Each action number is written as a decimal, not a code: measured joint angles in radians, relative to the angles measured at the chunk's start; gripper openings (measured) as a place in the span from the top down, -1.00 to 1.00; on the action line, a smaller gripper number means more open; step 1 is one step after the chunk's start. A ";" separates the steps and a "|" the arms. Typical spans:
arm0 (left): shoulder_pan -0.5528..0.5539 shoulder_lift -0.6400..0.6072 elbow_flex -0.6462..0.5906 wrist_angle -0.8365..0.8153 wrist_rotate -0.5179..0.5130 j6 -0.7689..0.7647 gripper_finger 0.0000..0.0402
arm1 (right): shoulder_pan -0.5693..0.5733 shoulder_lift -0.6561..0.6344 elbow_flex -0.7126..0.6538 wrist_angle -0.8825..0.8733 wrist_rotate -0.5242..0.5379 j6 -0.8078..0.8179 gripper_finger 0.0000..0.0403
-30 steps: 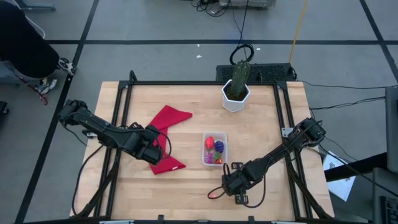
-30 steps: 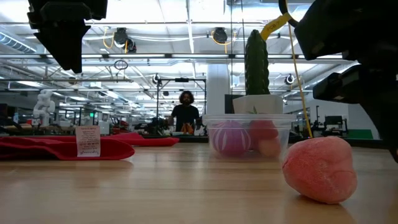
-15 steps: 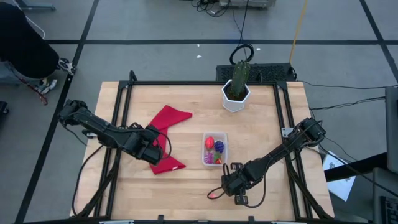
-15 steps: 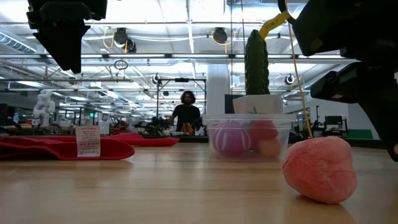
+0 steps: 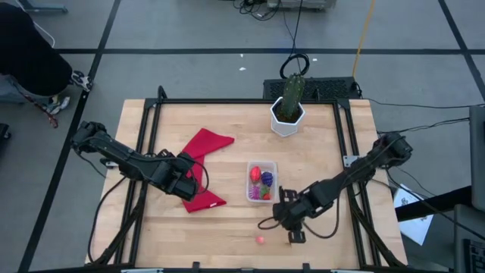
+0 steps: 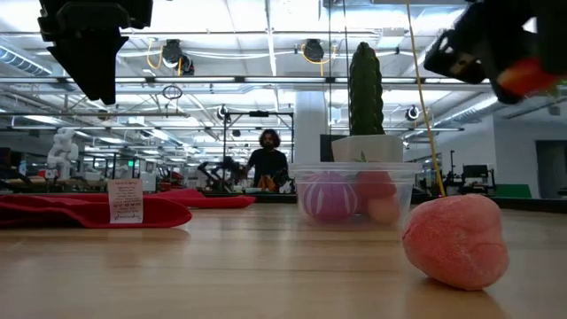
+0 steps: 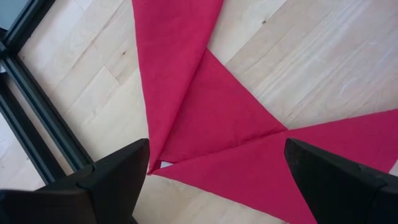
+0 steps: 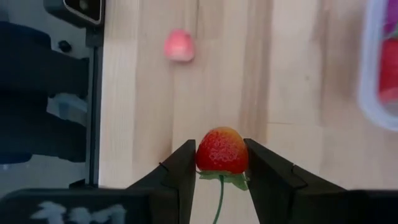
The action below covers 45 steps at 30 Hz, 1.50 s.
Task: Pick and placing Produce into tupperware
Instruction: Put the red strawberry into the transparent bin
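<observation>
My right gripper [image 8: 219, 145] is shut on a small red strawberry [image 8: 222, 151] with a green stem, held above the table near its front edge. In the high view my right gripper [image 5: 288, 216] sits just near-right of the clear tupperware [image 5: 261, 182], which holds red, pink and purple produce. A pink fruit [image 5: 260, 240] lies on the wood near the front edge; the low view shows the pink fruit [image 6: 454, 239] close up. My left gripper [image 7: 216, 149] hangs open above the red cloth [image 7: 205, 112], touching nothing. My right gripper pinches the strawberry's two sides [image 8: 203, 155] between its two fingers [image 8: 180, 171], its green stem end toward the gripper and its tip pointing away. The fingers slant down from the table's right. The strawberry [image 6: 530, 75] is lifted clear of the table.
A white hexagonal pot with a green cactus [image 5: 288, 112] stands at the far edge, behind the tupperware. The red cloth [image 5: 203, 171] covers the left middle. A black frame [image 5: 151, 114] rims the table. A person [image 6: 266, 164] stands far off in the room.
My right gripper has risen from the table near the front edge and gone a little toward the far right, staying shut. The pink fruit has stayed where it was, and now lies uncovered in the high view.
</observation>
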 joint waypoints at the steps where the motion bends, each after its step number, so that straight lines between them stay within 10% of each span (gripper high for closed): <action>1: 0.000 0.000 0.000 0.000 0.000 0.001 -0.89 | -0.008 -0.008 0.000 -0.002 0.001 -0.008 0.43; 28: 0.000 0.000 0.000 -0.003 -0.037 0.022 -0.89 | -0.397 0.099 0.171 -0.101 -0.005 -0.363 0.43; 45: 0.000 0.000 0.000 -0.003 -0.043 0.028 -0.89 | -0.434 0.173 0.183 -0.130 -0.031 -0.352 0.43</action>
